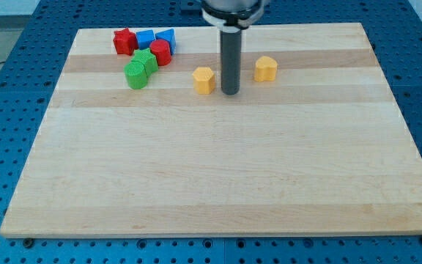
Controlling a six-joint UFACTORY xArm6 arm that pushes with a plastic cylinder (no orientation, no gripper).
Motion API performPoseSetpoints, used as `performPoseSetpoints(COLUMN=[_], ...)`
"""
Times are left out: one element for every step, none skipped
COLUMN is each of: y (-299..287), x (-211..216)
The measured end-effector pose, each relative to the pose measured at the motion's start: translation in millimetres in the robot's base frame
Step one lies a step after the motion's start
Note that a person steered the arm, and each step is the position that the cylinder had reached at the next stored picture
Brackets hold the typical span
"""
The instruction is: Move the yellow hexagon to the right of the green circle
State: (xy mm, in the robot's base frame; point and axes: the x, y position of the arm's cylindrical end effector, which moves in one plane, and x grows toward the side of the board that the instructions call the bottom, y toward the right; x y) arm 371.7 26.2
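My tip (230, 92) rests on the board between two yellow blocks in the view's upper middle. The yellow block (204, 79) just left of the tip looks roughly hexagonal and stands a small gap from the rod. The other yellow block (266, 68) lies to the tip's right and slightly higher, with a notched top. The rounded green block (135, 75) sits further left, about a hand's width from the left yellow block. A second green block (147, 61) touches it at its upper right.
A cluster sits at the board's top left: a red block (124, 41), a second red block (160, 53), a blue block (145, 38) and a second blue block (166, 38). The wooden board (218, 183) lies on a blue perforated table.
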Motion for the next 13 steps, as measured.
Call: performPoseSetpoints(y=[-1, -10, -13, -21, -30, -33, -32, -33, -44, -53, -53, -53, -55], x=[0, -6, -21, -21, -18, -11, -3, -3, -3, -3, -3, -3, -8])
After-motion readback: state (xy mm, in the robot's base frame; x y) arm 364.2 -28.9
